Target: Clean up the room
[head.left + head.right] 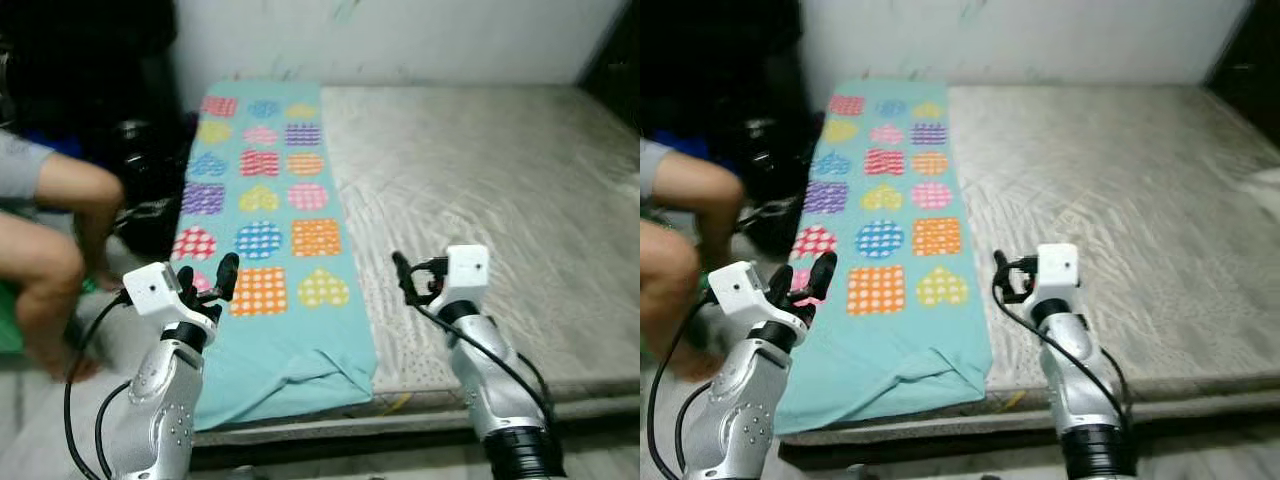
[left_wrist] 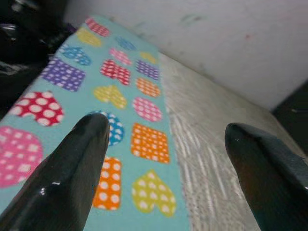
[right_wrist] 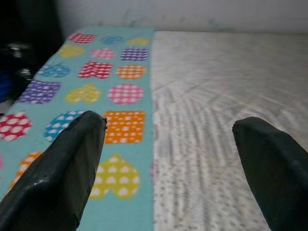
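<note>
Where the robot stands at the foot of a bed, a bare grey mattress (image 1: 480, 190) stretches ahead to a white wall. Along the mattress's left side lies a turquoise sheet (image 1: 262, 230) patterned with dotted hearts, squares and circles, its near end bunched and hanging over the edge. Raised over that end, the left gripper (image 1: 205, 280) has its fingers spread wide, holding nothing. Over the grey mattress just right of the sheet, the right gripper (image 1: 404, 279) is equally wide open and empty. At far left sits a person (image 1: 45, 250), knee bent.
</note>
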Tool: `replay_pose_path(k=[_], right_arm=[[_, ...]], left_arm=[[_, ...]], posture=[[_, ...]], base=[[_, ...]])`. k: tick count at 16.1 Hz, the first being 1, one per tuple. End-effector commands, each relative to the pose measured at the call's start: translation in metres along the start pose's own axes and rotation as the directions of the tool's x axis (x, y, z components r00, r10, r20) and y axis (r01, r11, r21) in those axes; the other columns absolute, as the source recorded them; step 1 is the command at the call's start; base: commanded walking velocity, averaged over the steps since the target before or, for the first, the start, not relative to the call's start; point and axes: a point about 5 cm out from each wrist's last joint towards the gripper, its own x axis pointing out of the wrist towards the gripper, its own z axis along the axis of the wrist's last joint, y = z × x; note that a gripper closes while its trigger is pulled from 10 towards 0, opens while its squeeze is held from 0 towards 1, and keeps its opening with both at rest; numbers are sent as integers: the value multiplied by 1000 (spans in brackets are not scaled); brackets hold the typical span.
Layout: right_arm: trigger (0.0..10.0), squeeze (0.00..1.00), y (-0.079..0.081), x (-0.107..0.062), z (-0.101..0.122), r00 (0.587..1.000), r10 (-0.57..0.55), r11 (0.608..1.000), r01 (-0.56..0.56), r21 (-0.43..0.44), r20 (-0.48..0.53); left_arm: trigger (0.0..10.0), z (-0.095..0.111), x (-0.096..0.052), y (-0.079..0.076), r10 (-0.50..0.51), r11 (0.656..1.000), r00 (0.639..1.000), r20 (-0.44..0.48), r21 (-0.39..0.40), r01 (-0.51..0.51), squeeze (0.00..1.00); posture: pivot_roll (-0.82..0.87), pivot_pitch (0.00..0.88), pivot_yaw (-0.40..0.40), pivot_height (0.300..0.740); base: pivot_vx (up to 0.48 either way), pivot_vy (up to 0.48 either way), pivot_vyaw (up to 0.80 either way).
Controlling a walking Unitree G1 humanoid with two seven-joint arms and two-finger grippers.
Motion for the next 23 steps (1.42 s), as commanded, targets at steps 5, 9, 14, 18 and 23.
replay_pose_path(k=[5,9,14,18,23], right_arm=[[10000,0,5,2,3,1000,10,1000,-11,9,10],[10000,0,7,0,2,1000,31,999,-31,13,2],[10000,0,11,-6,-1,998,53,998,-53,24,-14],[10000,0,11,-12,-2,998,57,998,-56,28,-28],[10000,0,11,-15,-3,997,60,998,-58,32,-44]], left_arm=[[10000,5,-1,4,12,1000,1000,13,11,-13,0],[10000,4,-3,4,16,1000,1000,9,7,-16,0],[10000,5,-9,13,39,999,999,-6,24,-38,0],[10000,5,-16,21,67,997,998,-16,31,-67,0],[10000,5,-19,20,66,997,997,-27,34,-65,0]], posture=[[-20,100,-48,740],[-20,109,-51,740],[-18,155,-51,735],[-22,193,-58,685],[-22,206,-54,620]], base=[[0,0,0],[0,0,0],[0,0,0],[0,0,0],[0,0,0]])
